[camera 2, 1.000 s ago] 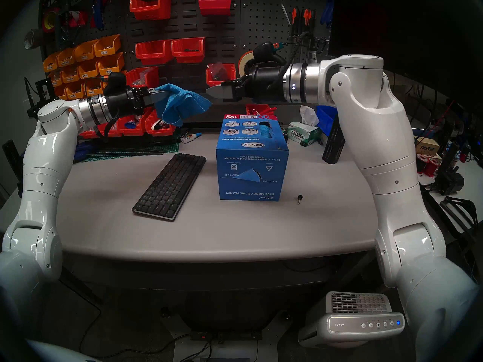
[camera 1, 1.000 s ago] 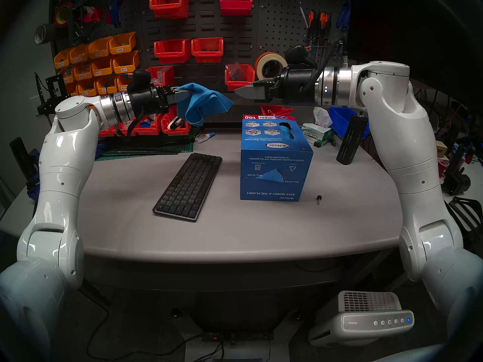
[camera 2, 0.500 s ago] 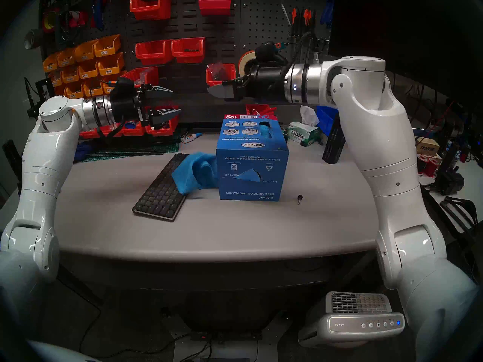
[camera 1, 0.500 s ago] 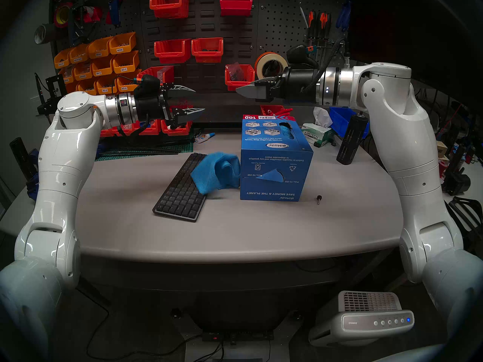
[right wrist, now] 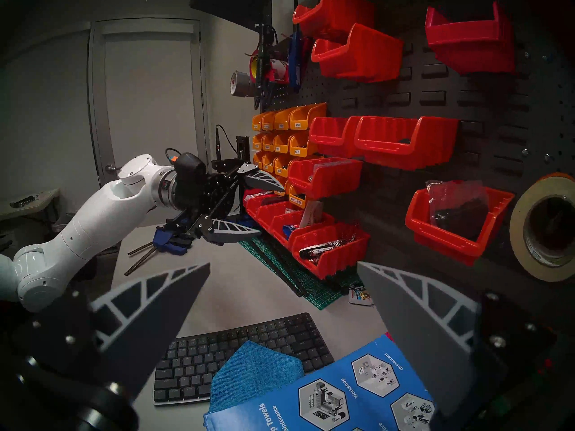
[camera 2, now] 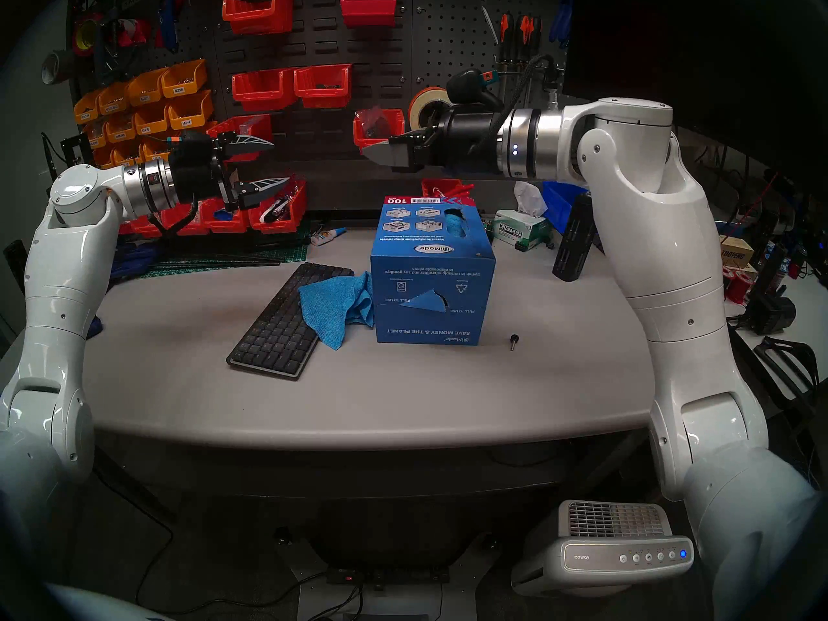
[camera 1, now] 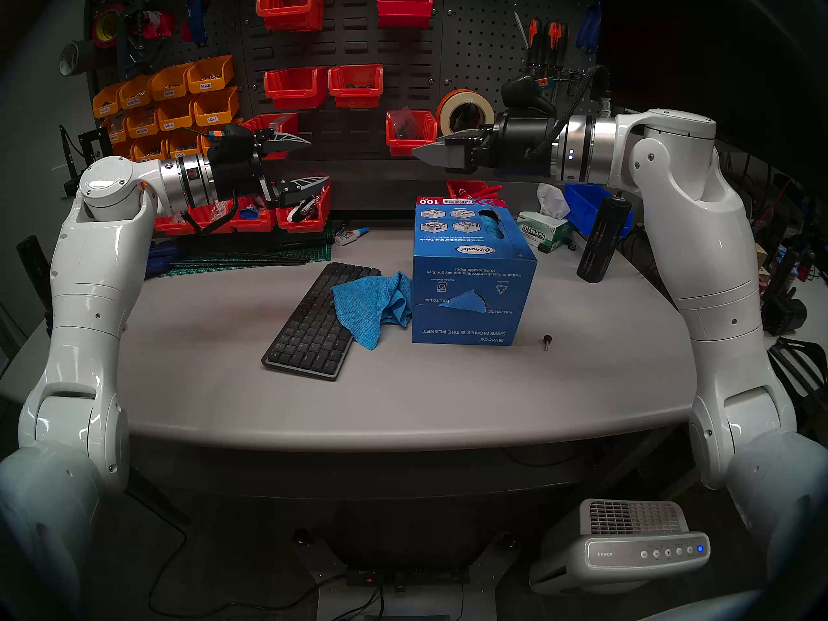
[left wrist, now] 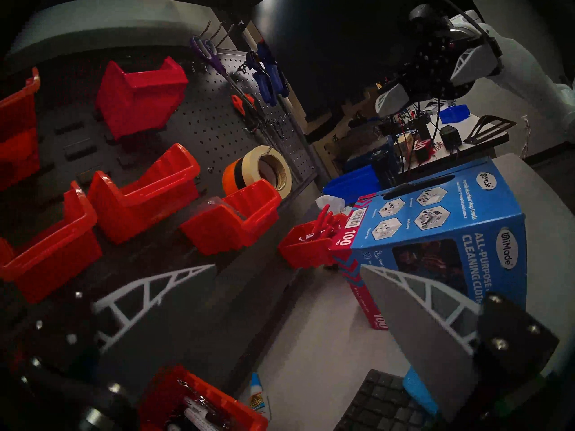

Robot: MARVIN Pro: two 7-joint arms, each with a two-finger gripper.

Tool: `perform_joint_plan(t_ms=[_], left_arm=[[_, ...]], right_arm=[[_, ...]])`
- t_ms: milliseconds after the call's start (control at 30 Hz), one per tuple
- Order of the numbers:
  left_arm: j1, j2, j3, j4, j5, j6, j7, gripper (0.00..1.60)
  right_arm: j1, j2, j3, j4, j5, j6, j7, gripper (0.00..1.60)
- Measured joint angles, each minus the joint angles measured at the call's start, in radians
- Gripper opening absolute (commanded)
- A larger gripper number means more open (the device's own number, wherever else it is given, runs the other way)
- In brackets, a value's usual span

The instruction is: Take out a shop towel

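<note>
The shop towel point(camera 1: 372, 304) is a bright-blue cloth lying crumpled on the table, partly over the dark keyboard point(camera 1: 309, 333) and against the left side of the big blue box point(camera 1: 470, 293). It also shows in the right wrist view point(right wrist: 255, 371). Another blue cloth corner point(camera 1: 466, 302) pokes out of the box's front slot. My left gripper point(camera 1: 319, 161) is open and empty, high above the table's back left. My right gripper point(camera 1: 425, 147) is open and empty, high above the box; its fingers point(right wrist: 174, 296) stand wide apart.
A green-and-white tissue box point(camera 1: 542, 234) and a black cylinder point(camera 1: 600, 243) stand at the back right. A small black knob point(camera 1: 546, 341) lies right of the blue box. Red bins point(camera 1: 300, 217), a glue bottle point(camera 1: 349, 235) and a green mat point(camera 1: 251, 261) are at the back left.
My left gripper held the towel in the air, then opened. The towel fell onto the keyboard beside the box and settled. Both arms drew back outward a little.
</note>
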Motion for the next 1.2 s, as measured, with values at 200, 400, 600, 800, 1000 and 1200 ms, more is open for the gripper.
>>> perform_joint_plan(t_ms=[200, 400, 600, 800, 1000, 1200], left_arm=[[0.055, 0.0, -0.084, -0.022, -0.02, 0.018, 0.065, 1.6], [0.118, -0.022, -0.144, -0.061, -0.027, 0.049, 0.144, 1.6], [0.19, -0.067, -0.175, -0.133, -0.027, 0.07, 0.228, 1.6], [0.256, -0.128, -0.198, -0.196, -0.028, 0.092, 0.322, 1.6], [0.307, -0.188, -0.221, -0.242, -0.024, 0.098, 0.423, 1.6], [0.368, -0.252, -0.235, -0.305, -0.003, 0.09, 0.543, 1.6]], right_arm=[[-0.066, 0.021, 0.059, -0.063, -0.021, -0.045, -0.053, 1.6], [-0.149, 0.037, 0.121, -0.108, -0.077, -0.122, -0.134, 1.6], [-0.244, 0.048, 0.167, -0.138, -0.146, -0.204, -0.211, 1.6], [-0.336, 0.052, 0.201, -0.154, -0.207, -0.27, -0.278, 1.6], [-0.417, 0.049, 0.238, -0.164, -0.251, -0.328, -0.342, 1.6], [-0.515, 0.022, 0.277, -0.179, -0.295, -0.41, -0.422, 1.6]])
